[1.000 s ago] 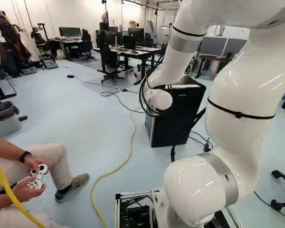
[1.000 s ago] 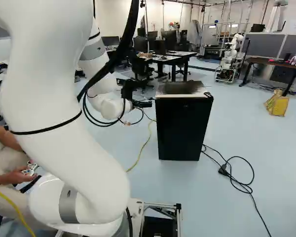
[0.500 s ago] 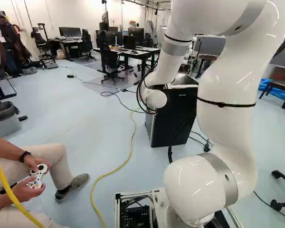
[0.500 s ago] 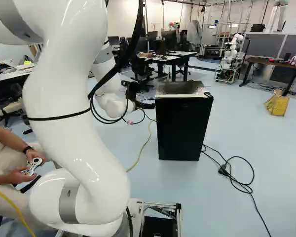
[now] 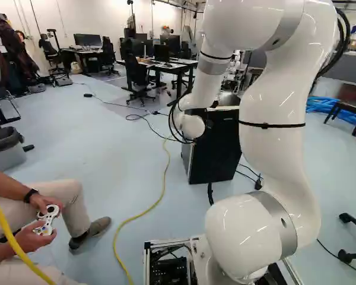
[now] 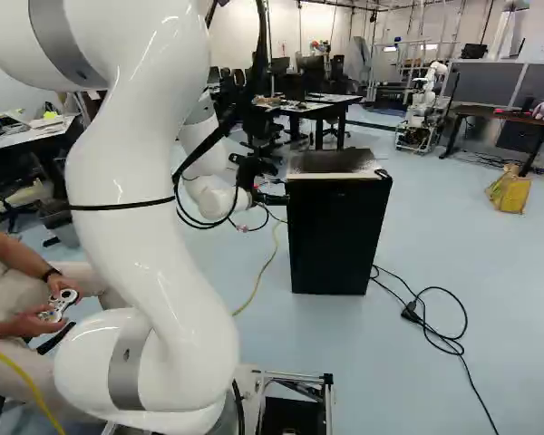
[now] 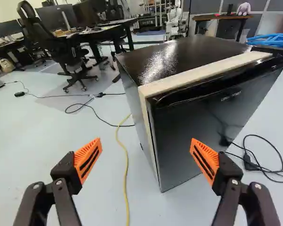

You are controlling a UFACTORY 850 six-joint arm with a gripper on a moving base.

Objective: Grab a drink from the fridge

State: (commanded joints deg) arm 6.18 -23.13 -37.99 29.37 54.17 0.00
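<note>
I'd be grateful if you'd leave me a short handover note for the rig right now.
Gripper: open, holding nothing, aimed toward the fridge's upright door edge.
Fridge: upright on the floor, its door apparently shut.
Drink: none in sight.
Done: gripper close to the fridge; contact unclear.
Left: open the door, find a drink, grip it, take it out.

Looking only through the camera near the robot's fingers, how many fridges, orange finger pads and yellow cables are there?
Fridge, ahead of the gripper: 1
Orange pads, one on each finger, standing apart: 2
Yellow cable, on the floor: 1
Total: 4
</note>
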